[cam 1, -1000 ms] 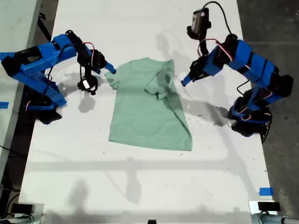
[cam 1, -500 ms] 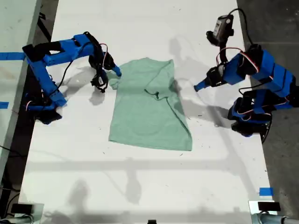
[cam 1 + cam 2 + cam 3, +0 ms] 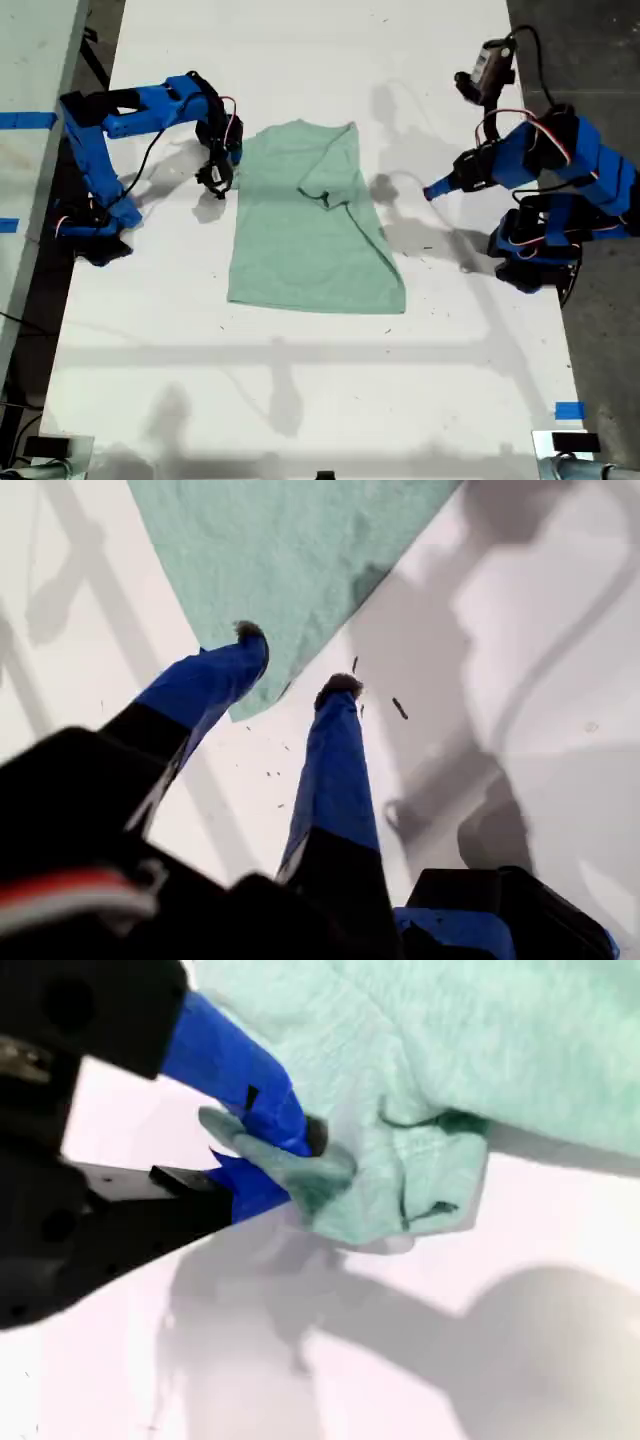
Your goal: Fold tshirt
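The pale mint-green tshirt (image 3: 310, 240) lies flat on the white table (image 3: 300, 400), with the sleeve on the exterior view's right folded in over its chest. My second gripper (image 3: 232, 158) is at the sleeve on the exterior view's left. In the second wrist view it (image 3: 300, 1160) is shut on a bunched fold of the tshirt (image 3: 480, 1040). My first gripper (image 3: 432, 190) hovers over bare table, apart from the shirt, toward the exterior view's right. In the first wrist view it (image 3: 295, 662) stands open, with nothing between its fingers and a corner of the tshirt (image 3: 290, 550) just beyond the tips.
Dark floor (image 3: 590, 60) borders the table on the exterior view's right. A grey surface with blue tape (image 3: 25, 120) runs along the exterior view's left. Another blue tape strip (image 3: 568, 410) sits near the table's front right corner in the exterior view.
My second gripper moved in onto the sleeve and the shirt shifted slightly toward the exterior view's left. My first gripper drew back from the shirt toward the exterior view's right.
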Controlling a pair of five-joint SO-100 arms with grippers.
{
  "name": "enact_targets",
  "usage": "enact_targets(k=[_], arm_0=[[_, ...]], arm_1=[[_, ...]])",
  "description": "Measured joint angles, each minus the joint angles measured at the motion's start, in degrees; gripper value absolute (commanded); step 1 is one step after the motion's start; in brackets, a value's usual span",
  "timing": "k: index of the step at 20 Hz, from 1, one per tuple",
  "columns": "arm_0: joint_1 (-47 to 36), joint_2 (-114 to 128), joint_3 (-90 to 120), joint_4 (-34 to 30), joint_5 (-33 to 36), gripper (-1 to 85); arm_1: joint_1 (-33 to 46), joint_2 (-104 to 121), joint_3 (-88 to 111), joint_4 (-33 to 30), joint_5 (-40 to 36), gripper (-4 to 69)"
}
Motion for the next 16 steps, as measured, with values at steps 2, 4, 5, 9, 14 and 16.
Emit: enact_targets(k=[2,4,5,9,14,16], arm_0=[[0.0,5.45,0.7,2.81,-0.18,0.1],[-0.35,14.06,1.23,5.71,0.09,0.1],[-0.44,17.58,1.23,7.21,-0.18,0.1],[3.87,22.41,-3.34,9.14,-3.87,0.1],[16.96,-4.92,-38.41,15.38,-8.09,0.1],[19.78,-11.78,-45.18,13.01,-9.32,0.1]], arm_1=[[0.0,1.49,1.05,0.0,0.35,14.4],[0.0,2.11,2.02,0.0,0.35,14.4],[0.0,2.37,2.29,0.0,0.44,14.4],[0.0,3.43,4.04,0.0,0.7,14.4],[-0.09,4.04,4.31,0.0,1.76,14.3],[-0.79,4.83,5.1,0.0,2.37,14.3]])
